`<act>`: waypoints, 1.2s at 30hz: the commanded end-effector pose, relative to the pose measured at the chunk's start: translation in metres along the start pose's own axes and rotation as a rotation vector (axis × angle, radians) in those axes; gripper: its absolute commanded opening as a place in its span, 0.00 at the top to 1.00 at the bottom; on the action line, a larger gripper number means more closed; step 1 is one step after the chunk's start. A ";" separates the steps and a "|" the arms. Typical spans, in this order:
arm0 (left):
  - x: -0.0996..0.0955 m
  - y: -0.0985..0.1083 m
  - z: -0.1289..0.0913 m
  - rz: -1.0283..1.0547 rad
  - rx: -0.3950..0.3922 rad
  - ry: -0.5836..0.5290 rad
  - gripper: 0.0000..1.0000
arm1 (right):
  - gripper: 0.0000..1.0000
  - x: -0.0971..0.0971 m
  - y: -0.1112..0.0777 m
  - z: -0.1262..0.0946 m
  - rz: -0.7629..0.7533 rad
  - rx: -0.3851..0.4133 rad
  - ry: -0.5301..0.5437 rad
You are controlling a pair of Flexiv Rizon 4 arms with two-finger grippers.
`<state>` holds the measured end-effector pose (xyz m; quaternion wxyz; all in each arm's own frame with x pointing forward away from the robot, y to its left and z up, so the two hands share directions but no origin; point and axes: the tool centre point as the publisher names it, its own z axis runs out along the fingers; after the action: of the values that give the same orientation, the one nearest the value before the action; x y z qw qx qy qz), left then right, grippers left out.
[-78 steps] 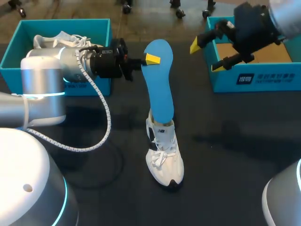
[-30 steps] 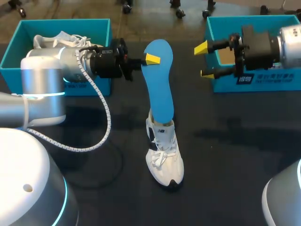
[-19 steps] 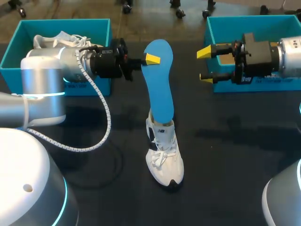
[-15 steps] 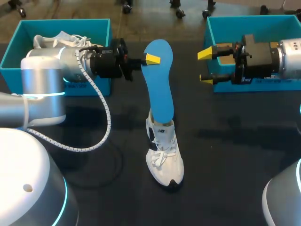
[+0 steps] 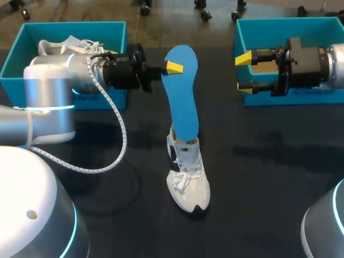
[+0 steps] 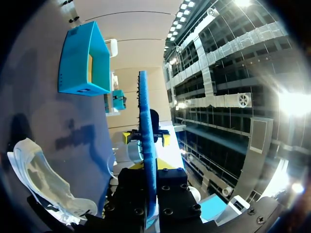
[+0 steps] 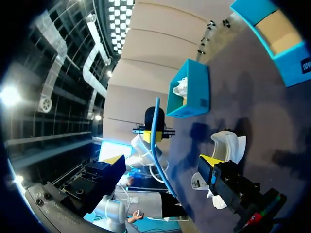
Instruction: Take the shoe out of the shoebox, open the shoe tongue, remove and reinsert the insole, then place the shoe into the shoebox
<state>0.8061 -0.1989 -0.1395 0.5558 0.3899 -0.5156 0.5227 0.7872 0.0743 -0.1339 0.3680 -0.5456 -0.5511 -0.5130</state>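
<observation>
Our left gripper pinching insole, level above shoe, clear of shoe's opening. Our right gripper spread, right of shoe, by box. Shoe already unboxed; we judge reinserting and boxing remain.

Two teal shoeboxes; two white shoes; one blue insole; two yellow-tipped end effectors

Head view high behind, looking down; wrist views face each other, sharing insole.
</observation>
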 end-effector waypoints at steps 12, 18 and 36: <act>0.029 -0.017 -0.003 0.567 -0.161 -0.088 1.00 | 0.00 0.002 -0.004 -0.001 0.002 -0.009 -0.005; 0.051 -0.017 -0.005 0.804 -0.197 -0.032 1.00 | 0.00 0.002 -0.004 -0.001 0.002 -0.009 -0.005; 0.065 -0.031 -0.013 1.385 -0.183 -0.095 1.00 | 0.00 0.002 -0.004 -0.001 0.002 -0.009 -0.005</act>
<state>0.8318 -0.1811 -0.0766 0.2519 0.0687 -0.7034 0.6611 0.7818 0.0727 -0.1319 0.3652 -0.5487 -0.5493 -0.5137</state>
